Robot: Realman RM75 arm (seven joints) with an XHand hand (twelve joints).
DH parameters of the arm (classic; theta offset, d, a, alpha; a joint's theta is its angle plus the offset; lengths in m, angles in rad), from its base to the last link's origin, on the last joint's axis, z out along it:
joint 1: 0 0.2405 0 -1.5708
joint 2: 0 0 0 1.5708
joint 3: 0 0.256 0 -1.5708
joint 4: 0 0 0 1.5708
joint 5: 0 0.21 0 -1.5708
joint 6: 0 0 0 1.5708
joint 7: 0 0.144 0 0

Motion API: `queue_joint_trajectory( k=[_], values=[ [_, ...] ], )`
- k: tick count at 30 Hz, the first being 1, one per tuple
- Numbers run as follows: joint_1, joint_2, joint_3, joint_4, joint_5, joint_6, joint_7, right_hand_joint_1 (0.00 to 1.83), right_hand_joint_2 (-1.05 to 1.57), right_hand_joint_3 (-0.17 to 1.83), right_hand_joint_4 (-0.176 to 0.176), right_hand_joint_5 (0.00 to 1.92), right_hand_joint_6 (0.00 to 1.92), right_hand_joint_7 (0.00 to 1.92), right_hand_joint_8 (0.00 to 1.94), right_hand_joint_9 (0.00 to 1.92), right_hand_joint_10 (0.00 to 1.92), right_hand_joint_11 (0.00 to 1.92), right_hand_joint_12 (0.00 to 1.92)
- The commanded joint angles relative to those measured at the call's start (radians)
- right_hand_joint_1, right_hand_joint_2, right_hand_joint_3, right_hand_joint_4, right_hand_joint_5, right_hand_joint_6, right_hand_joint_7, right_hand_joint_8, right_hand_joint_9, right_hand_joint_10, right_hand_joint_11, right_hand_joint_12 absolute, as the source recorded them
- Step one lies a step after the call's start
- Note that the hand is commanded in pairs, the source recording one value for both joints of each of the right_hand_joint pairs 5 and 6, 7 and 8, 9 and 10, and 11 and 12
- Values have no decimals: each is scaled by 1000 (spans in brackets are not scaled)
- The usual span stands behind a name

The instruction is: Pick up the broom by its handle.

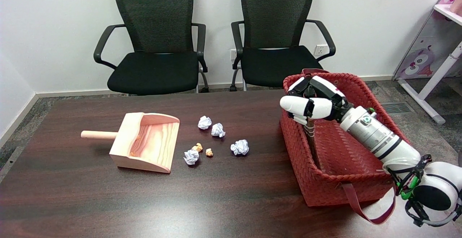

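**deskbot_fan:** ok what's the risk here? looks sketchy lol

**me:** Honestly, a few things. My right black-and-white many-fingered hand (pixel 313 105) is over the left end of the red woven basket with the dark red strap handles (pixel 335 191), fingers curled around the top of the dark brown stick-like broom handle (pixel 312 142) that stands propped against the basket's inner left wall. It looks clamped on it, but I can't see how much finger is really wrapped round, since my own hand hides the contact.

**deskbot_fan:** so slipping?

**me:** Yeah, I'd guess that's number one. I've only got the very top end, so if the grip is shallow the handle could slide out or swing once it lifts. Second worry: the brush end is somewhere down in the basket where I can't see it, and if it snags the weave I'd drag the whole basket along the dark wooden counter (pixel 72 202), maybe tip it. The basket sits pretty near the counter's right edge too.

**deskbot_fan:** and the stuff on the left?

**me:** The pale wooden dustpan with the round peg handle (pixel 146 142) and the crumpled white and orange paper balls (pixel 216 138) are well apart from the basket, so only a wild swing would reach them.

**deskbot_fan:** where's the broom vs your hand exactly?

**me:** Directly under it. The handle runs down and slightly right from my fingers into the basket.
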Motion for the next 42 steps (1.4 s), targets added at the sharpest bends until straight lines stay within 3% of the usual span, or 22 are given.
queue_joint_trajectory(
  k=[1, 4, 10, 14, 18, 23, 24, 25, 36, 42],
  values=[
    [1, -11, 31, -14, 26, 55, -44, 881, 487, 753, 176, 1920, 1920, 1920, 1920, 1919, 1919, 1729, 1729],
    [1, -12, 43, -23, 27, 72, -70, 885, 519, 741, 176, 1920, 1920, 1920, 1920, 1920, 1920, 1742, 1742],
    [1, -13, 61, -49, 76, 91, -125, 911, 1024, 859, 176, 1920, 1920, 1920, 1920, 1920, 1920, 1920, 1920],
    [1, -13, 87, -66, 146, 95, -212, 936, 1390, 937, 176, 1920, 1920, 1920, 1920, 1920, 1920, 1920, 1920],
    [1, -12, 114, -84, 226, 91, -270, 956, 1568, 957, 176, 1920, 1920, 1920, 1920, 1920, 1920, 1920, 1920],
    [0, -10, 174, -102, 266, 97, -305, 980, 1571, 973, 173, 1920, 1920, 1920, 1920, 1920, 1920, 1920, 1920],
    [0, -10, 180, -108, 286, 98, -304, 999, 1571, 984, 100, 1920, 1920, 1920, 1920, 1920, 1920, 1920, 1920],
    [0, -9, 188, -113, 312, 106, -303, 1009, 1571, 993, 62, 1920, 1920, 1920, 1920, 1920, 1920, 1920, 1920],
    [1, -7, 311, -224, 590, 198, -465, 1046, 1571, 1328, 66, 1920, 1920, 1920, 1920, 1920, 1920, 1920, 1920],
    [1, -6, 355, -337, 798, 151, -710, 1052, 1571, 1381, 66, 1920, 1920, 1920, 1920, 1920, 1920, 1920, 1920]
  ],
)
